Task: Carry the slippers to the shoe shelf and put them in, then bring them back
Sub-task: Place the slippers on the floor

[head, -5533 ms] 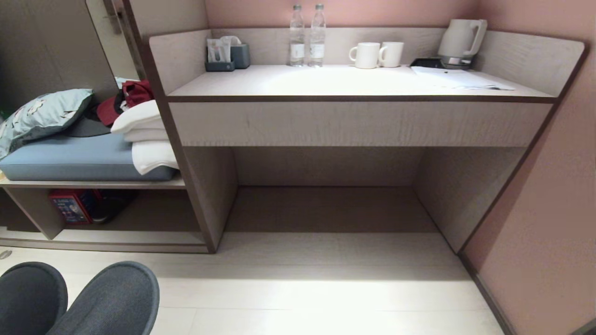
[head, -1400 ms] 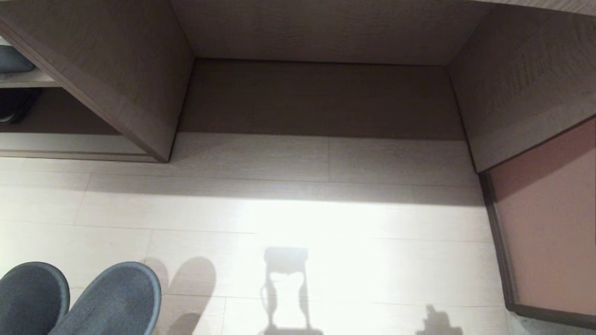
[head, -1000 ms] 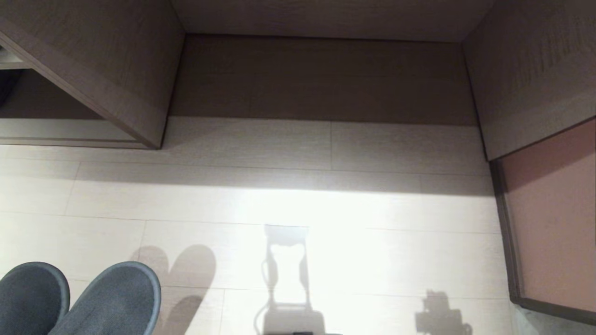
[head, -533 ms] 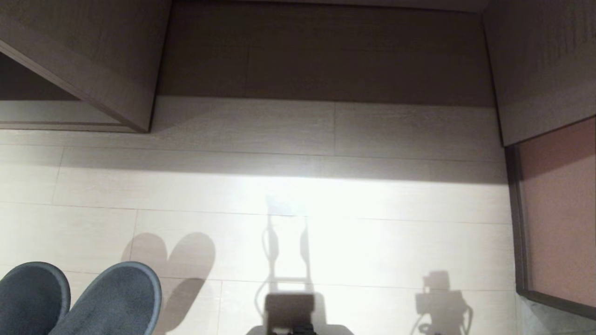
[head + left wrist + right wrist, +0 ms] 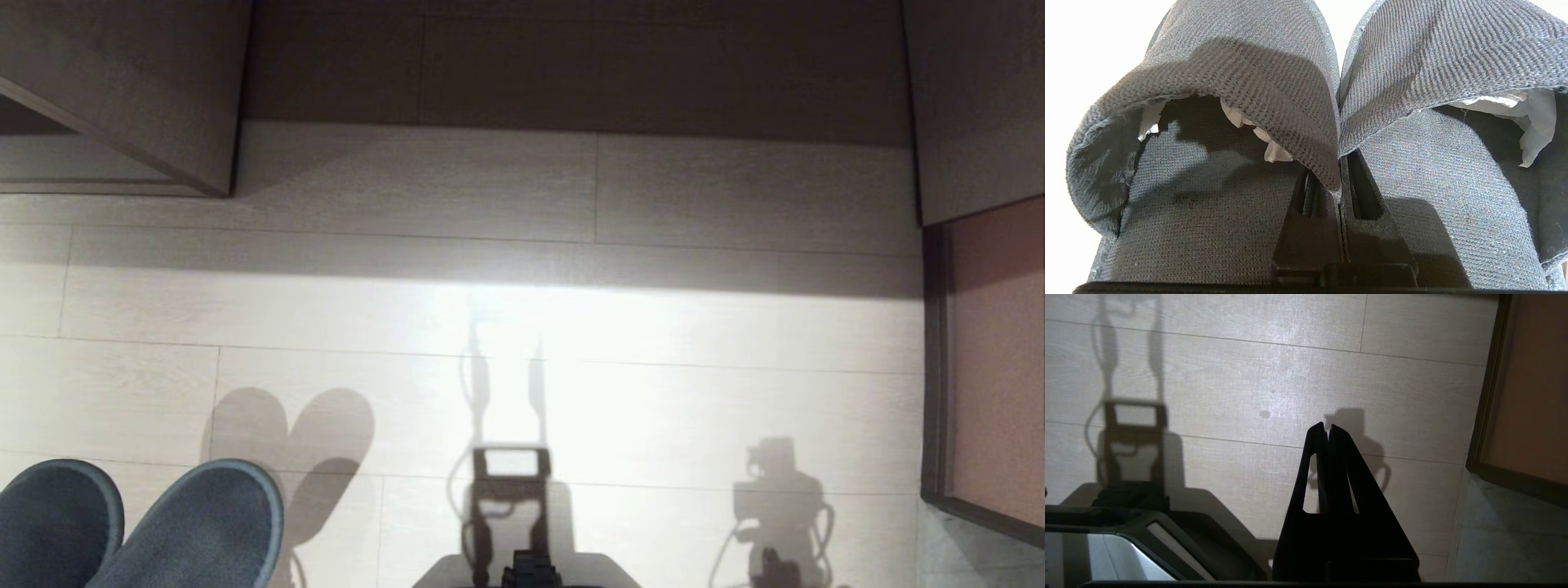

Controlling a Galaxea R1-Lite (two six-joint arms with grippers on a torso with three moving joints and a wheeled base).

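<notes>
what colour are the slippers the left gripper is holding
Dark charcoal grey knit fabric; the slippers show best in the left wrist view.

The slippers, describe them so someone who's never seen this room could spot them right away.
Look at the pale plank floor before the desk recess, then to its near left corner. The slippers are two dark grey knitted closed-toe shoes side by side, pinched together at their inner edges by the left pincer.
</notes>
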